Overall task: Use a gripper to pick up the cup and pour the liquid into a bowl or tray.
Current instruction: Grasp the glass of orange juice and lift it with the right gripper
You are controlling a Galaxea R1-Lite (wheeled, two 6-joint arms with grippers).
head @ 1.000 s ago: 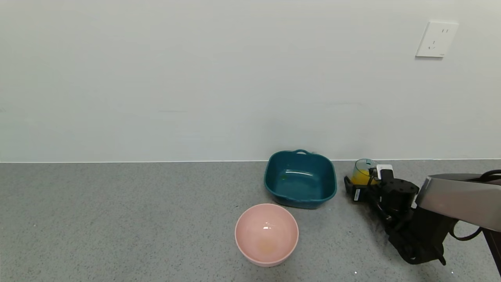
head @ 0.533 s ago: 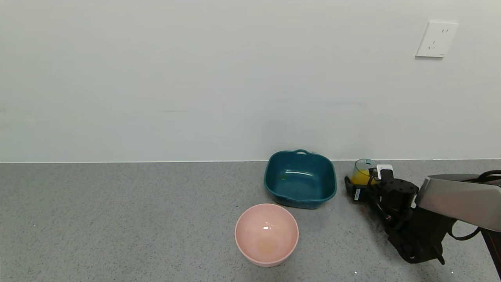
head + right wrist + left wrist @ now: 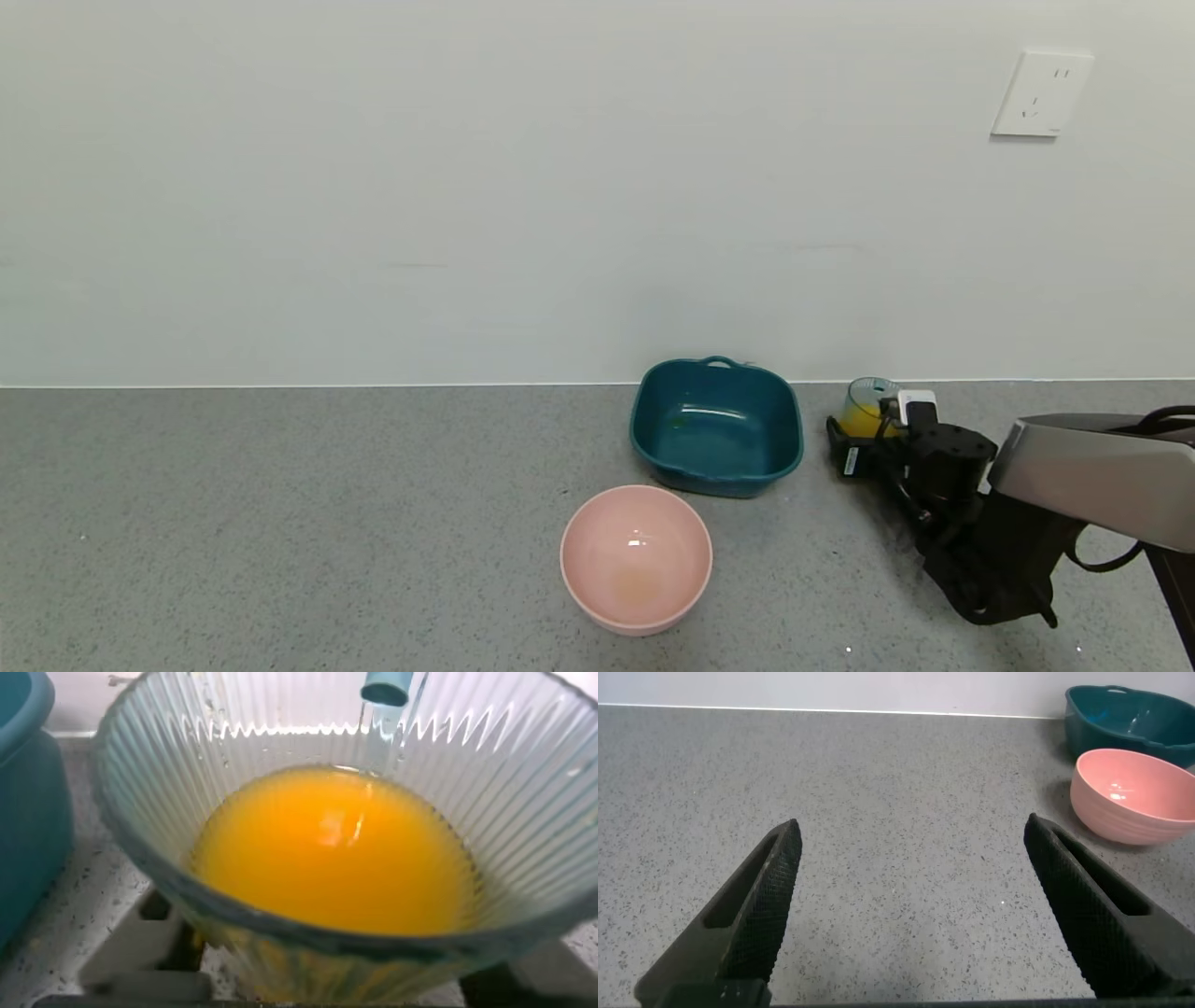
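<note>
the right pincer (image 3: pixel 864 439) was at the far right of the grey speckled tabletop (image 3: pixel 280 523), reached in low toward the wall, with the cup (image 3: pixel 866 408) sitting between its jaws. in the head view one black jaw showed at the cup's near-left side and the small white block (image 3: pixel 917 407) sat at its right; whether the jaws actually pressed on the ribbed wall or only flanked it could not be told. the cup stood upright near the back edge of the tabletop, just to the right of the dark teal basin (image 3: pixel 716 427) and apart from it. the liquid (image 3: pixel 332 854) filled the lower part of the cup, bright orange, its surface level, with the ribbed wall rising above it. the pink bowl (image 3: pixel 636 558) sat nearer the robot, in front of the basin and well apart from the cup, with a faint orange stain at its bottom. the left pincer (image 3: pixel 910 915) hovered over bare tabletop far to the left, its jaws spread wide with nothing between them; the bowl and basin showed off to one side of it. a white wall socket (image 3: pixel 1041 93) was mounted above the cup's end of the tabletop.
</note>
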